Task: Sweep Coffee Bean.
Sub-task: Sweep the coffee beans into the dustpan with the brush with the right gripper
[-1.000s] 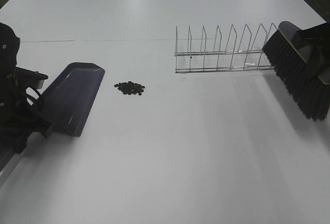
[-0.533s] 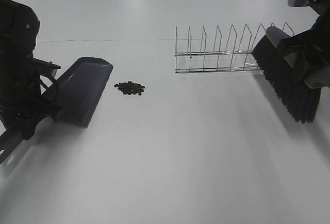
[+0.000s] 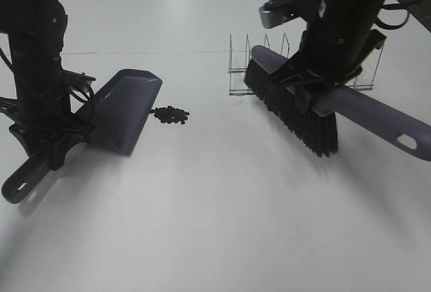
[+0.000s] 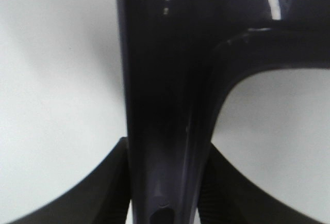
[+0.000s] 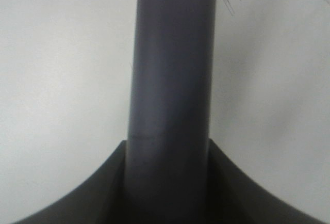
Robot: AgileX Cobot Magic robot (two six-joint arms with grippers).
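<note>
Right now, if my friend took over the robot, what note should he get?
The left gripper is shut on the handle of the dark purple plastic dustpan, whose lip sits just left of the beans.
The right gripper is shut on the purple handle of the black-bristled brush, held right of the beans, in front of the wire rack.
The small pile of dark coffee beans lies on the white table; none show in the pan.
Done: both tools in hand. Left: brush the beans into the pan.

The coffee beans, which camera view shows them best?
The exterior high view: the coffee beans lie clustered on the table, beside the dustpan lip. The left wrist view shows only the dustpan handle, the right wrist only the brush handle; no beans.
</note>
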